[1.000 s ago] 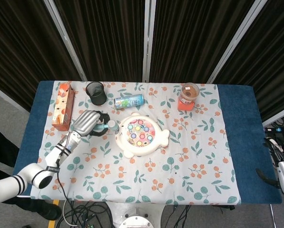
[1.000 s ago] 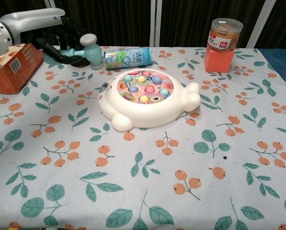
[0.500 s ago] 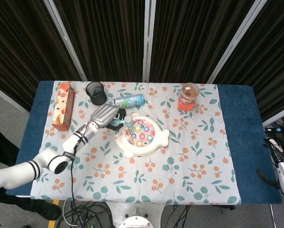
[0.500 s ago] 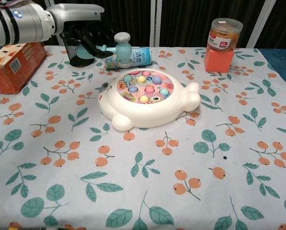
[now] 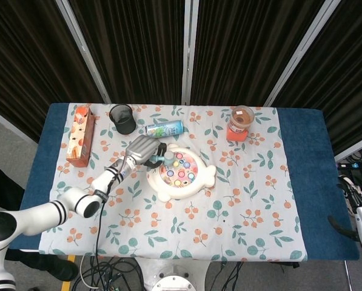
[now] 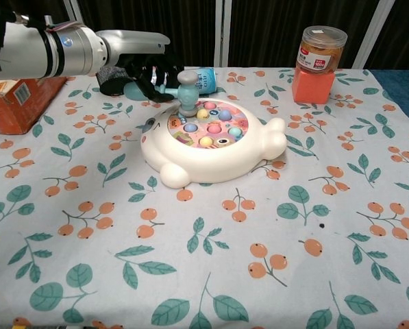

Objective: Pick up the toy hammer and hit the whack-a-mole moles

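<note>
Chest view: left hand (image 6: 146, 72) holds hammer (image 6: 187, 92) at game's (image 6: 211, 151) rim.

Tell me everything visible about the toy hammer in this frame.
The toy hammer looks like pale blue-grey plastic, with a short barrel-shaped head and a teal handle mostly hidden in the left robot hand, which grips it. The head stands roughly upright, its lower face down at the back-left edge of the whack-a-mole toy, on or just above a mole; actual contact cannot be told. In the head view it shows as a small rounded cap beside the hand's dark fingers.
</note>
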{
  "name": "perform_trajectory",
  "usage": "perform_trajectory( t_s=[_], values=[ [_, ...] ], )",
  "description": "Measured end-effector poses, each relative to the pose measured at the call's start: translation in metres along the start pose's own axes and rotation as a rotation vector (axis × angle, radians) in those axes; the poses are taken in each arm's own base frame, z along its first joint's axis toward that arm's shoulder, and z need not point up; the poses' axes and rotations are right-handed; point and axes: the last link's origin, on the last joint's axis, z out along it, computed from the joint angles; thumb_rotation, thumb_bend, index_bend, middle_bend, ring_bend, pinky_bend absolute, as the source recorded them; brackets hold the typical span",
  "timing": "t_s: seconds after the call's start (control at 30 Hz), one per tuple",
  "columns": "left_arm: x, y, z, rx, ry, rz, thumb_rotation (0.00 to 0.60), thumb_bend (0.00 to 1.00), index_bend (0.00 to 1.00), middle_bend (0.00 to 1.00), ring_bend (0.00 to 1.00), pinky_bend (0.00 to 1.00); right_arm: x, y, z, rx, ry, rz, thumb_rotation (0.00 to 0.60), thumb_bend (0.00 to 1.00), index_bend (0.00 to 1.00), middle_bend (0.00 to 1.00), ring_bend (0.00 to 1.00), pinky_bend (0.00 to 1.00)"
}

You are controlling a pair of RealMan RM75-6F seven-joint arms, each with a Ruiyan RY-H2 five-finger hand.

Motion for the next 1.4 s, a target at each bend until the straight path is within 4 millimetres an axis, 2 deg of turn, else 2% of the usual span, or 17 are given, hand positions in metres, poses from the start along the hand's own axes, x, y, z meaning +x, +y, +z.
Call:
perform_trajectory(
  t_s=[0.3, 0.67, 0.8, 1.0, 1.17, 1.4],
  values=[
    [0.018, 0.005, -0.010, -0.019, 0.049, -0.031, 0.600, 0.54, 0.71, 0.66, 0.48, 0.54, 0.000, 0.002, 0.000, -0.003, 0.004, 0.004, 0.600, 0.13, 0.05, 0.24, 0.00, 0.08],
    [0.001, -0.002, -0.003, 0.016, -0.001, -0.003, 0.600, 0.54, 0.71, 0.66, 0.48, 0.54, -0.003, 0.003, 0.001, -0.010, -0.009, 0.007, 0.600, 0.13, 0.05, 0.24, 0.00, 0.08],
    [0.006, 0.000, -0.007, 0.009, 0.019, -0.020, 0.600, 0.55, 0.71, 0.66, 0.48, 0.55, -0.001, 0.003, 0.001, -0.008, 0.000, 0.007, 0.600, 0.14, 0.05, 0.24, 0.00, 0.08],
    [0.018, 0.005, -0.023, -0.028, 0.059, -0.038, 0.600, 0.55, 0.71, 0.66, 0.48, 0.55, -0.002, 0.004, 0.000, -0.005, 0.000, 0.011, 0.600, 0.13, 0.05, 0.24, 0.00, 0.08],
    [0.006, 0.009, -0.037, -0.064, 0.026, -0.012, 0.600, 0.54, 0.71, 0.66, 0.48, 0.55, -0.003, 0.004, 0.000, -0.004, -0.004, 0.014, 0.600, 0.13, 0.05, 0.24, 0.00, 0.08],
    [-0.011, 0.012, -0.031, -0.064, -0.004, -0.003, 0.600, 0.55, 0.71, 0.66, 0.48, 0.55, -0.003, 0.004, 0.000, -0.006, -0.004, 0.012, 0.600, 0.13, 0.05, 0.24, 0.00, 0.08]
  ],
)
